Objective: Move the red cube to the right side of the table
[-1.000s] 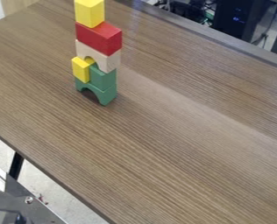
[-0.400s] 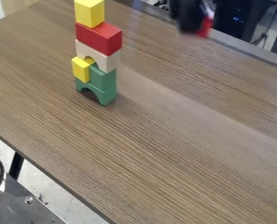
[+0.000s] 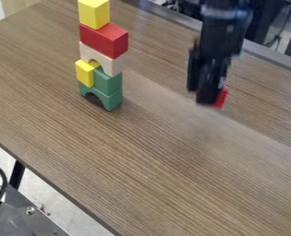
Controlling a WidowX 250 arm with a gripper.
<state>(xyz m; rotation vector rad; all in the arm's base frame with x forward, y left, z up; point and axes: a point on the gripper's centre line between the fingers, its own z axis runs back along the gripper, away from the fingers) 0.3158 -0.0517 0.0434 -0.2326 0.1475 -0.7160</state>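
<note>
Work surface: your brown wood-grain table (image 3: 166, 138) runs across most of the frame.

Tool: your black two-finger gripper (image 3: 206, 85) hangs fingers-down over the table, right of centre in the upper half of the frame. It is clamped on the small red cube (image 3: 220, 98), which pokes out at the fingertips on their right side. Blur and the near finger cover the rest of the cube; you cannot read the finger spacing exactly, nor the clearance over the table.

Obstacle: a tall tower of toy blocks stands upright at upper left, well apart from your gripper.

Lower left corner, beyond the table edge: a dark grey metal plate (image 3: 31, 226), with a black cable (image 3: 2, 184) at its left.

Tower parts, by size: a red rectangular block (image 3: 103, 39), second from the top; a beige arch block (image 3: 115, 67) directly under it; a green arch block (image 3: 113, 100) at the base; a yellow block (image 3: 94, 14) on top; a green block (image 3: 108, 84) on the green arch; a smaller yellow block (image 3: 84, 73) just left of that green block, under the beige arch.
</note>
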